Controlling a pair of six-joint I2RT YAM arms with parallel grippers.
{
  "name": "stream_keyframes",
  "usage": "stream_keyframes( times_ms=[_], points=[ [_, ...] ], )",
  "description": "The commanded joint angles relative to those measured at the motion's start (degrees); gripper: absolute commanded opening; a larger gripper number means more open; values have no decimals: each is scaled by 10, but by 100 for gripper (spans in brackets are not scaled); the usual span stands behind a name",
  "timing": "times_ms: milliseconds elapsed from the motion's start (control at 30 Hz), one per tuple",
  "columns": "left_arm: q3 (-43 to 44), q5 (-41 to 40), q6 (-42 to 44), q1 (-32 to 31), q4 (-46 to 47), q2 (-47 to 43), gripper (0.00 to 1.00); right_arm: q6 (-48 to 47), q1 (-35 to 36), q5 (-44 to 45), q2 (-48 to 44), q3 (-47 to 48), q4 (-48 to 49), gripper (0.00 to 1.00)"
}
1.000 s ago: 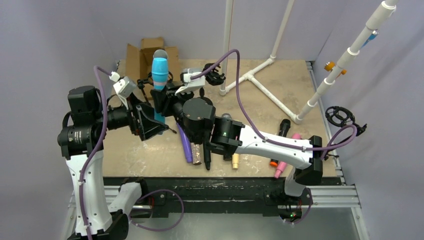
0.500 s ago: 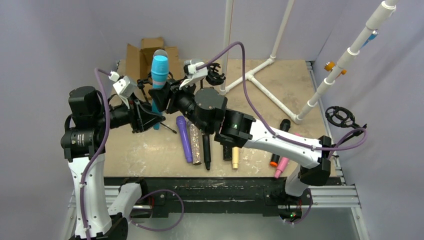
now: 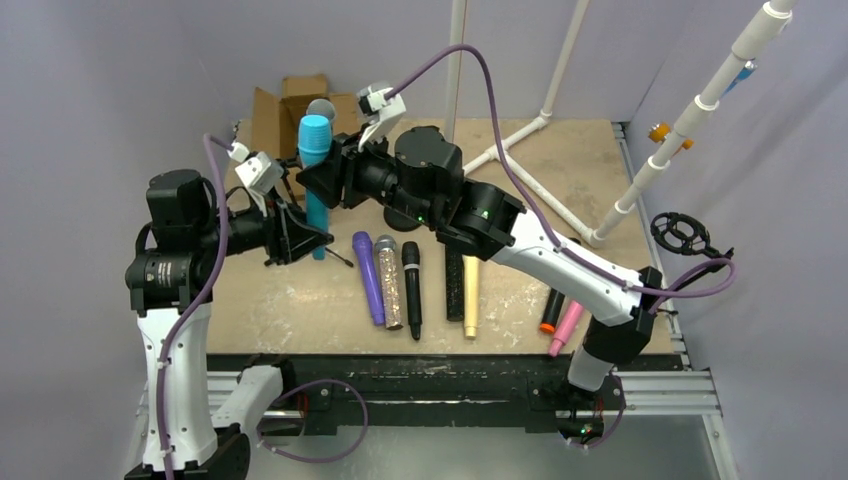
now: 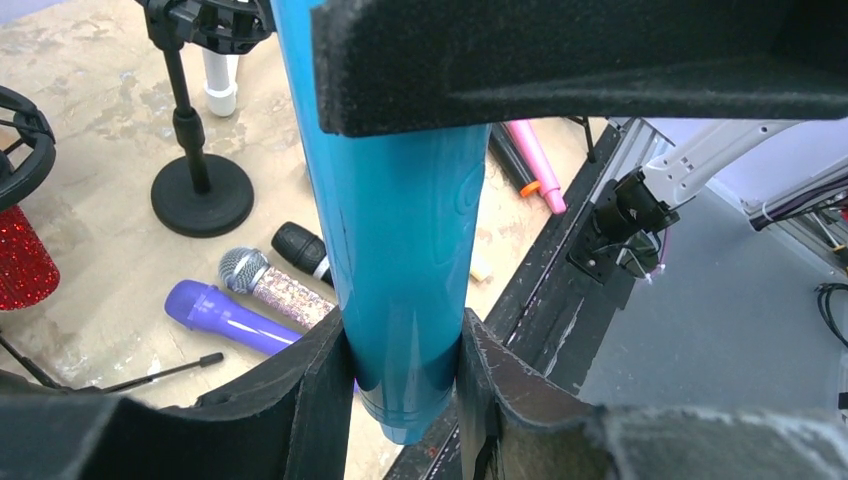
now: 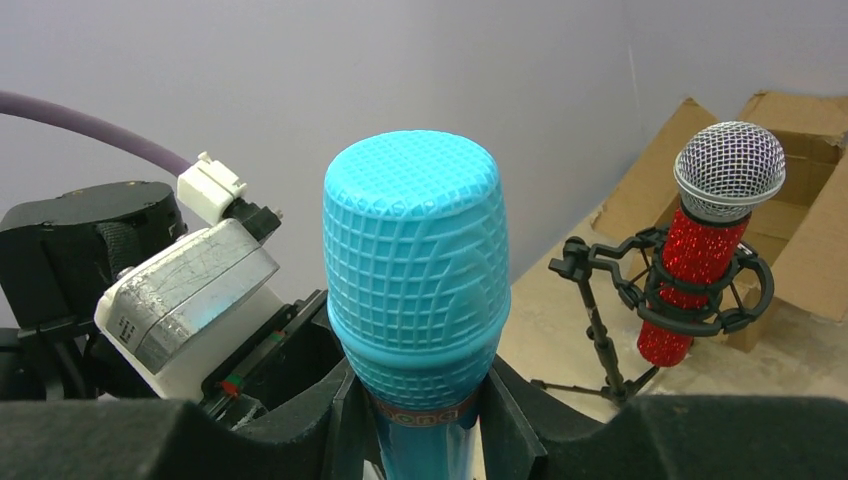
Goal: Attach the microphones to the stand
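Light blue mesh-headed plastic microphone [image 5: 415,250] standing upright above rear-left of table [image 3: 600,160]. Left hand [image 4: 400,370] clamping lower barrel, right hand [image 5: 420,405] pinching neck, both part-closed. Best: keeping barrel vertical, one hand letting go before tail entering ring of black round-base stand [image 4: 198,170].

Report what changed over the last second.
The left gripper closed its fingers on the lower body of the light blue microphone, which the right gripper holds below its head. The right gripper turned almost in place, uncovering more of the microphones lying on the table. Those microphones and the red glitter microphone in its mount stayed put.
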Motion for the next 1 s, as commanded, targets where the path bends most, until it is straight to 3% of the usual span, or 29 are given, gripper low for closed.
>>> stream_keyframes(
  times_ms=[0, 67, 100, 167, 200, 267, 467, 667, 967],
  points=[
    [30, -9, 17, -12, 29, 14, 0, -2, -13, -83, 7, 38, -62, 15],
    [36, -16, 16, -18, 29, 21, 0, -11, -27, -74, 5, 40, -74, 1],
    [40, -22, 13, -20, 30, 25, 1, -20, -35, -60, -2, 33, -71, 0],
    [45, -44, 3, -26, 31, 35, 64, -50, -45, 12, -19, 20, -61, 0],
    [45, -53, -2, -28, 35, 37, 83, -63, -54, 32, -26, 18, -57, 0],
    [38, -73, -5, -37, 46, 37, 96, -87, -78, 98, -38, 11, -41, 0],
    [13, -145, -11, -77, 59, 47, 100, -158, -168, 228, -89, -88, 100, 0],
    [-20, -238, -20, -141, 91, 71, 100, -179, -232, 252, -95, -189, 265, 0],
    [-23, -257, 3, -166, 80, 104, 100, -162, -277, 229, -16, -169, 295, 0]
  ],
)
